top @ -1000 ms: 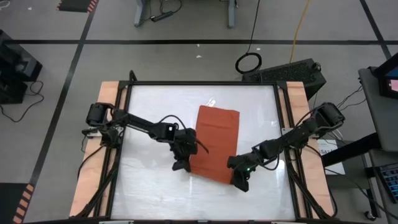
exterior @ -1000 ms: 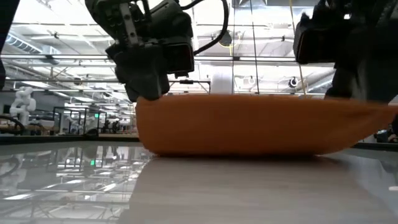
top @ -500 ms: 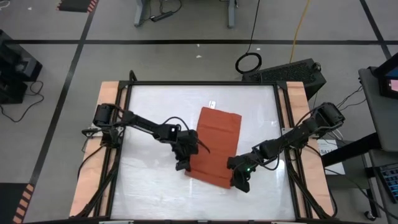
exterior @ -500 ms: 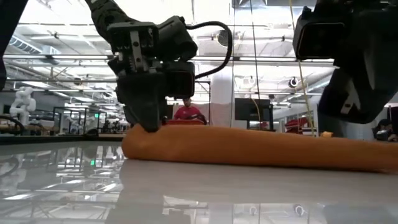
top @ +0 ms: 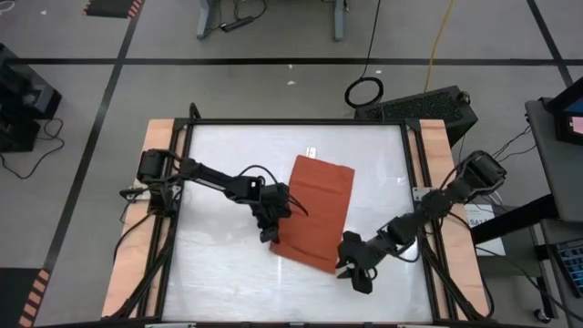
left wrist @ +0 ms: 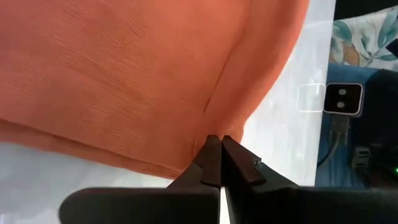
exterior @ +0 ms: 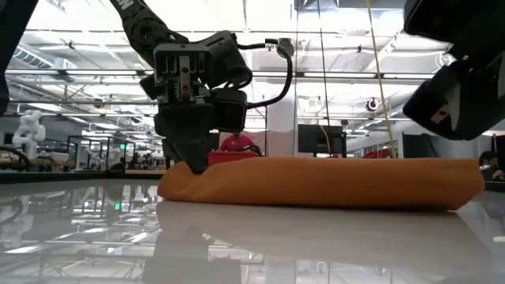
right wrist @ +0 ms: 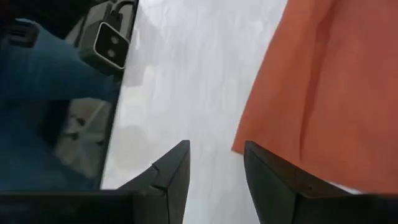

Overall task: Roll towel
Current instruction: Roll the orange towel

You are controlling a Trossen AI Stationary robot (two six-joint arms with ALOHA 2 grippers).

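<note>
The rust-orange towel lies on the white table, a little right of its middle, slanting so that its near end points toward the left. A second ago its near edge was lifted off the surface between the two arms; now the whole cloth rests flat, and in the low view it shows as a long low mound with its right end blunt and free.

The left gripper sits at the towel's near-left corner, fingers pressed together on a pinch of the fabric; the left wrist view shows the two dark fingers meeting at a fold of the cloth. It has shifted slightly toward the far side since the earlier frame, with the corner going along.

The right gripper has let go. A second ago it was clamped at the near-right corner; now its fingers stand apart with bare table between them, and the towel's corner lies just beside them, untouched. It has also drawn back toward the near edge, clear of the cloth, and hangs above the surface at the right of the low view.
</note>
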